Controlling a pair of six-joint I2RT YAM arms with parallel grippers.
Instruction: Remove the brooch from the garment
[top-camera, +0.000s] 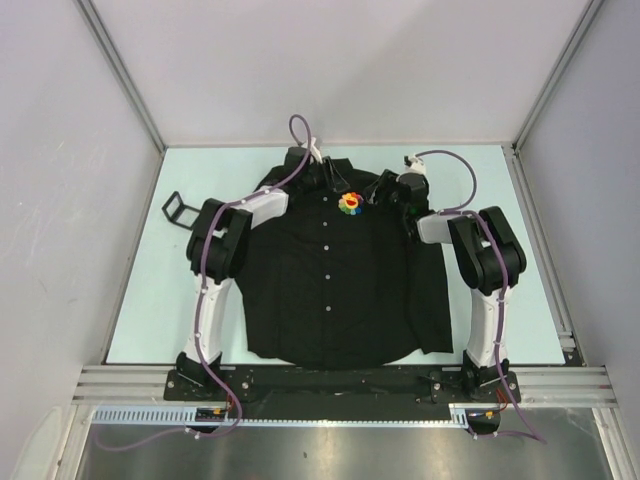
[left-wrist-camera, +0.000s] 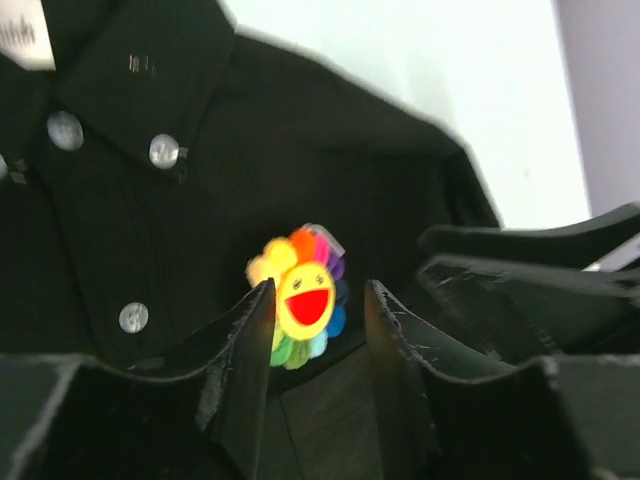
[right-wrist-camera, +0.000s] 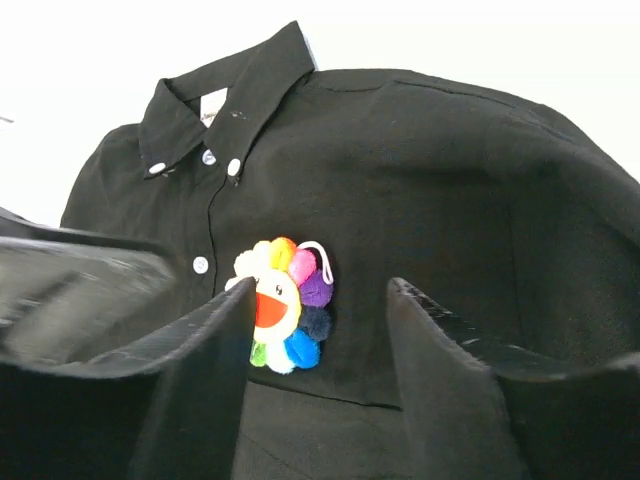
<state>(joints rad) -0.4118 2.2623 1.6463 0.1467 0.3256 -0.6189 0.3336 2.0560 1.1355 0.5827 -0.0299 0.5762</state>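
The garment (top-camera: 330, 290) is a black button-up shirt lying flat, collar at the far end. The brooch (top-camera: 351, 204), a rainbow-petalled flower with a smiling yellow face, is pinned on its chest beside the button row. My left gripper (top-camera: 335, 182) comes in from the collar side and is open, and the brooch (left-wrist-camera: 300, 297) shows just beyond the gap, close to the left finger. My right gripper (top-camera: 388, 196) approaches from the right shoulder and is open too. The brooch (right-wrist-camera: 288, 303) lies beyond its left finger, partly hidden by it. Neither gripper holds anything.
A small black frame-shaped object (top-camera: 177, 208) lies on the pale table (top-camera: 140, 300) left of the shirt's sleeve. Metal posts and grey walls enclose the table. The right gripper's fingers (left-wrist-camera: 540, 265) show at the right of the left wrist view, close to the brooch.
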